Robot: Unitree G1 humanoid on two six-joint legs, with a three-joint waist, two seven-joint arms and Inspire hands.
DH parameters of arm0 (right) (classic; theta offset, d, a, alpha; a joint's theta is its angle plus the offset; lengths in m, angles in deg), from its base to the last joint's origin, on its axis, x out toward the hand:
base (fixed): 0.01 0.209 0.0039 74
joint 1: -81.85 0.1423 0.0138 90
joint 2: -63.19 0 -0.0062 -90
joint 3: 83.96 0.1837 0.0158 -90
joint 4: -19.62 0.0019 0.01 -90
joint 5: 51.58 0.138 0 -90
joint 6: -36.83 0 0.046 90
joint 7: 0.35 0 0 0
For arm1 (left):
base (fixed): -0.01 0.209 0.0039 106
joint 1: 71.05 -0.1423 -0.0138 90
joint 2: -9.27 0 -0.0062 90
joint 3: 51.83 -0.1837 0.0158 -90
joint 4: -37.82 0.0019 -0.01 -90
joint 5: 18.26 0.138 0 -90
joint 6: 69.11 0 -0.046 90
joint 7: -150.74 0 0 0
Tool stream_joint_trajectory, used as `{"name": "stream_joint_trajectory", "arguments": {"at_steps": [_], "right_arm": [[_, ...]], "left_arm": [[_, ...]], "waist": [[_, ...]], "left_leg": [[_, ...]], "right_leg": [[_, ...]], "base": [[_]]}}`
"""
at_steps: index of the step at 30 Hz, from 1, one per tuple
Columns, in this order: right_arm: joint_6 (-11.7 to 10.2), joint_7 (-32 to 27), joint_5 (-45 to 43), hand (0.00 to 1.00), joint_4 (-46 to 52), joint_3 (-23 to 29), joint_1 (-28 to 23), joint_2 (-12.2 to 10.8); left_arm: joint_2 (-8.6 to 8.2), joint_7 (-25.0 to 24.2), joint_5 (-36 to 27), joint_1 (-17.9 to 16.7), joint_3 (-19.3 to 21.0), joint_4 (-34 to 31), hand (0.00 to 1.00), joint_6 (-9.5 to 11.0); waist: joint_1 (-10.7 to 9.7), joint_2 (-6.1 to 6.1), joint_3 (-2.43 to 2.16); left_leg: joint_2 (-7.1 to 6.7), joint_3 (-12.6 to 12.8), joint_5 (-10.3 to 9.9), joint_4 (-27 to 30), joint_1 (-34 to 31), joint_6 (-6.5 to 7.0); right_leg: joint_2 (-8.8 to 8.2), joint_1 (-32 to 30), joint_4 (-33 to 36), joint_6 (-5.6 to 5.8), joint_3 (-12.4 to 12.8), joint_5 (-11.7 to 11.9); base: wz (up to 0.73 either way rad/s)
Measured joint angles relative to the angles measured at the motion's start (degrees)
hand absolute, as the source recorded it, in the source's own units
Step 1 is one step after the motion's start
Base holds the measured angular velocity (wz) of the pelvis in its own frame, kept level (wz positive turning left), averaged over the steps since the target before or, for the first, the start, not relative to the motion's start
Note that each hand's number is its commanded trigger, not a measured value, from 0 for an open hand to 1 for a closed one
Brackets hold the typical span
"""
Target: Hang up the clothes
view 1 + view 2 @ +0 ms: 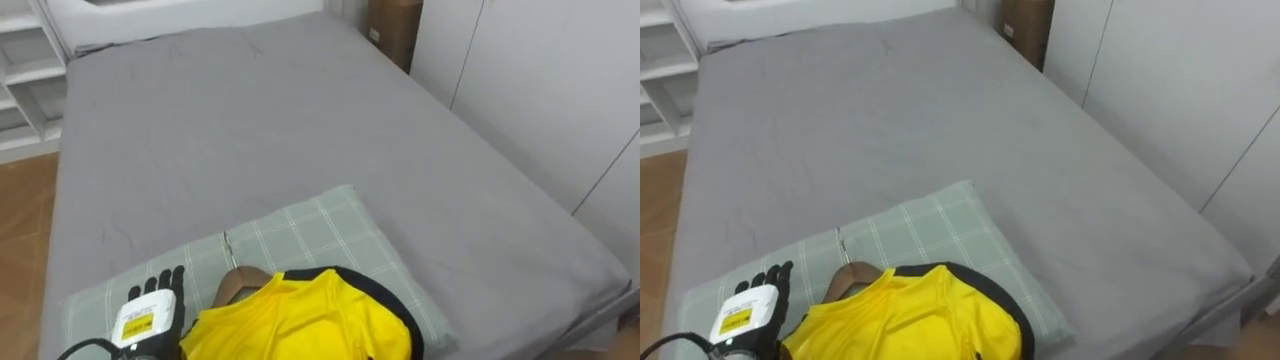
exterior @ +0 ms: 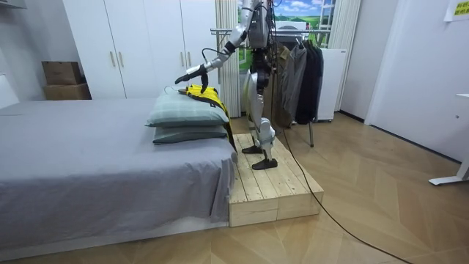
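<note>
Left hand (image 1: 150, 305) at the near left, over a checked green pillow (image 1: 300, 225), fingers straight and pointing far, holding nothing. Just to its right, close beside: yellow shirt (image 1: 305, 320) on a wooden hanger (image 1: 238, 282), lying on the same pillow. Metal hook pointing far, shirt trailing near and right. Beyond, grey bed (image 1: 250, 120). Sticker on the hand's back too small to read; no other legible writing.
</note>
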Motion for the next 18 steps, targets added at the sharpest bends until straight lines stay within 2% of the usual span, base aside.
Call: {"name": "stream_joint_trajectory", "arguments": {"at_steps": [5, 10, 14, 18], "right_arm": [[-0.1, -0.9, 0.1, 0.00, 0.2, -2.4, 1.2, 0.0], [-0.1, -1.7, -0.7, 0.00, -0.3, -2.5, 4.1, 0.1], [-0.3, -1.7, -0.6, 0.00, -0.6, -2.5, 4.6, 0.3], [-0.3, -1.0, -0.2, 0.00, -0.8, -4.0, 5.7, 0.3]], "left_arm": [[0.23, 0.3, -2.4, 4.0, -0.3, 4.5, 0.00, 0.8], [0.78, 0.6, -7.7, 5.9, -1.4, 7.5, 0.00, 2.0], [0.81, 0.2, -10.5, 7.2, -3.0, 9.4, 0.00, 2.4], [0.64, -1.8, -11.3, 7.1, -3.0, 10.4, 0.00, 2.7]], "waist": [[-0.1, 0.32, 0.09], [-1.5, 1.67, 0.58], [-1.8, 1.67, 0.55], [-1.8, 1.06, 0.82]], "left_leg": [[0.05, 0.1, 0.0, 0.8, -2.1, 0.00], [0.04, 0.3, 0.1, 1.2, -3.4, 0.06], [0.12, 0.7, 0.3, 0.9, -3.3, 0.01], [0.09, 1.2, 0.4, 0.6, -3.4, 0.03]], "right_leg": [[0.04, -2.2, 0.8, -0.06, 0.3, 0.3], [-0.02, -3.5, 0.9, -0.12, 0.5, 0.5], [0.03, -3.7, 1.0, -0.18, 0.6, 0.5], [-0.01, -3.9, 0.9, -0.18, 0.7, 0.5]], "base": [[-0.02], [-0.01], [-0.03], [-0.02]]}}
